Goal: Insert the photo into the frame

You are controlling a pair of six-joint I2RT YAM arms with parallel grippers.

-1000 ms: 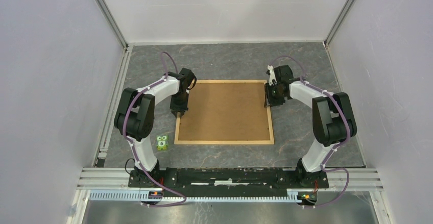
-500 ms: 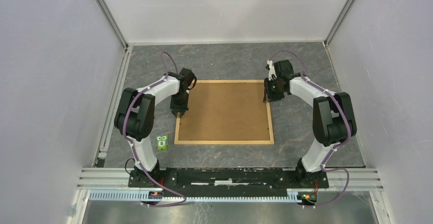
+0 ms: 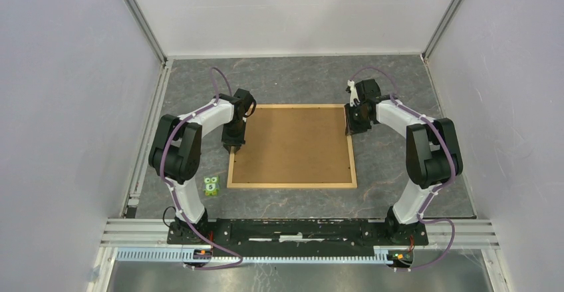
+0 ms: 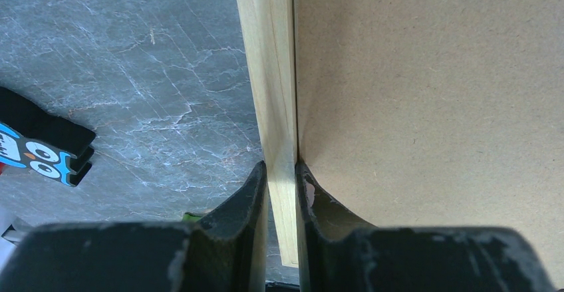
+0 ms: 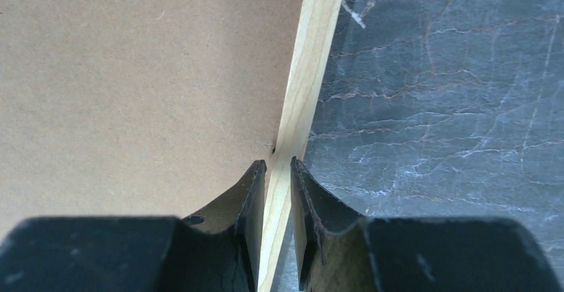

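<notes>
The frame (image 3: 292, 185) of thin light wood lies flat on the grey table, and a plain brown backing board (image 3: 292, 146) fills it. The photo is hidden. My left gripper (image 3: 234, 147) is shut on the frame's left strip (image 4: 266, 52), one finger outside and one on the board (image 4: 432, 92). My right gripper (image 3: 348, 131) stands at the right strip near the far corner. In the right wrist view its fingers (image 5: 255, 192) are part open just above that strip (image 5: 312, 59), one of them over the board (image 5: 133, 72).
A small green owl toy (image 3: 211, 186) stands on the table left of the frame's near left corner. A black and blue owl piece (image 4: 40, 155) lies left of the frame in the left wrist view. Grey walls enclose the table on three sides.
The right gripper has shifted slightly toward the frame's far right corner and its jaws have narrowed above the strip. The left arm and the frame have not moved.
</notes>
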